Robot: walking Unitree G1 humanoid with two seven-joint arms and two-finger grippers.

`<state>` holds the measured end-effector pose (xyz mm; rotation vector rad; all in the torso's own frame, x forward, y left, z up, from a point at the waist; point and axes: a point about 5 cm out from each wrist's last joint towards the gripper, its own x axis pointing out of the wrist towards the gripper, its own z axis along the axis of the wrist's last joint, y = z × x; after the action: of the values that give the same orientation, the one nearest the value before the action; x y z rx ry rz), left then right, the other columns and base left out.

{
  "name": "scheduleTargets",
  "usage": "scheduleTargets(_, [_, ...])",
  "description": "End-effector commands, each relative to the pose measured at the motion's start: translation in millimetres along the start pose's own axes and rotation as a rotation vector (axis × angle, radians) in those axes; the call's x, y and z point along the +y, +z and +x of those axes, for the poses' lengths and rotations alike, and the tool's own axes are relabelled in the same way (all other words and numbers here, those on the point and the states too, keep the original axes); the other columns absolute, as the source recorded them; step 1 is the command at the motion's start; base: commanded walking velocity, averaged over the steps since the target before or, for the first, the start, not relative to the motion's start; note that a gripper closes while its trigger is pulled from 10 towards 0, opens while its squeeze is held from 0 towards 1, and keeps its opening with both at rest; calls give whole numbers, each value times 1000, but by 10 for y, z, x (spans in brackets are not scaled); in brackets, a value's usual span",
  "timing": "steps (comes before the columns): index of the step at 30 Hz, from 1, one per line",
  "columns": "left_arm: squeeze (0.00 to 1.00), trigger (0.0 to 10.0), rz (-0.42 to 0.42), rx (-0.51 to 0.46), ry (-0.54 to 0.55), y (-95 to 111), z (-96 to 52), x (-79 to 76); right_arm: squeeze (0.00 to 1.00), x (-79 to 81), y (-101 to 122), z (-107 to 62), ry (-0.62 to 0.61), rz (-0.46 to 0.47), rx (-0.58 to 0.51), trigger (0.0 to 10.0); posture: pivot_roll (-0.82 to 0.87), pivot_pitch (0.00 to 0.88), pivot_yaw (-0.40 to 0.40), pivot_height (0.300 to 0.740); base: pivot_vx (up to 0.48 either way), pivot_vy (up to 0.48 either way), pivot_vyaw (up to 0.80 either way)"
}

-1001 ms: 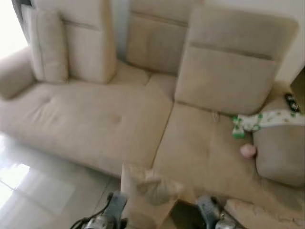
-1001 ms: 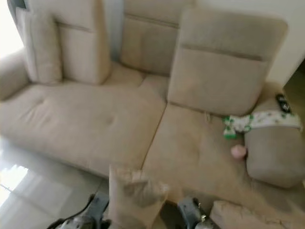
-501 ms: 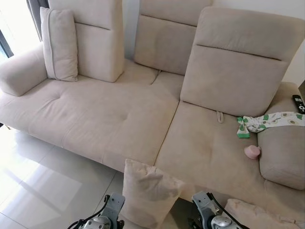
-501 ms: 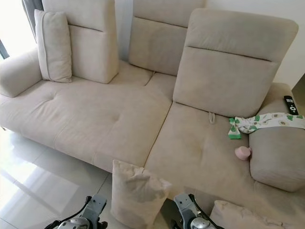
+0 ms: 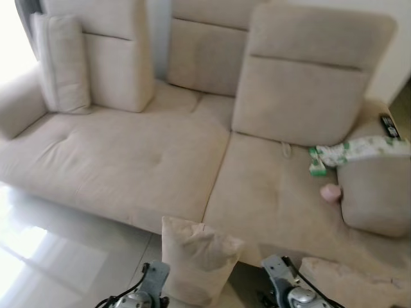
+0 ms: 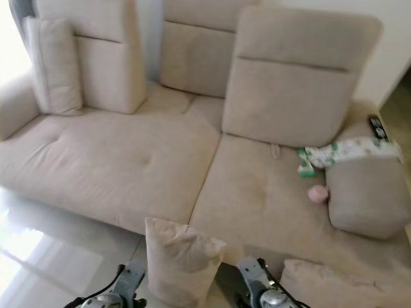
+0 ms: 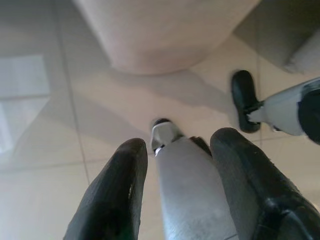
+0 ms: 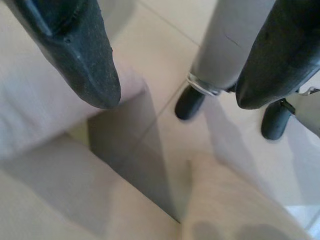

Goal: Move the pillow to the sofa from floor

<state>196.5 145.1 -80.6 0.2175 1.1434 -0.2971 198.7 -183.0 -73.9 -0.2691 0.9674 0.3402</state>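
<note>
A beige pillow [image 5: 196, 256] stands upright on the tiled floor, leaning against the front edge of the beige sofa [image 5: 148, 160]. Both arms hang low on either side of it, the left wrist [image 5: 151, 289] to its left and the right wrist [image 5: 286, 292] to its right. In the left wrist view the left gripper [image 7: 177, 145] is open and points down at the floor, with the pillow's bottom [image 7: 160, 30] just beyond it. In the right wrist view the right gripper [image 8: 175, 80] is open too, with nothing held.
A second loose cushion [image 5: 347, 282] lies at the bottom right by the sofa. On the sofa are a side pillow [image 5: 61, 64], a green-and-white cloth [image 5: 359, 151], a small pink object [image 5: 330, 192] and a remote [image 5: 388, 125]. Glossy tiles [image 5: 51, 256] stretch to the left.
The whole picture has shifted and blurred a little, so the camera has moved. The pillow keeps its place relative to the sofa, but both arms have shifted a little.
</note>
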Motion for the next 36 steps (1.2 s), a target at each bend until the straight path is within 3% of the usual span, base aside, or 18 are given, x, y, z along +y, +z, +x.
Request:
scheduleTargets(1, [0,10000,-123,-534,-264,1019,-186,-251,0,35,393,-54,-144,197,-426,10000,-84,0,63,740,0,0,-800])
scheduleTargets(7, [0,10000,-121,-533,-261,1017,-186,-243,0,31,404,-58,-143,202,-435,10000,-82,0,65,740,0,0,-621])
scheduleTargets(26, [0,10000,-139,-533,-268,1009,-184,-245,0,47,402,-62,-134,191,-446,10000,-82,0,61,740,0,0,0])
scheduleTargets(36, [0,10000,-137,-530,-271,1001,-181,-253,0,57,397,-58,-128,191,-442,10000,-83,0,63,740,0,351,0])
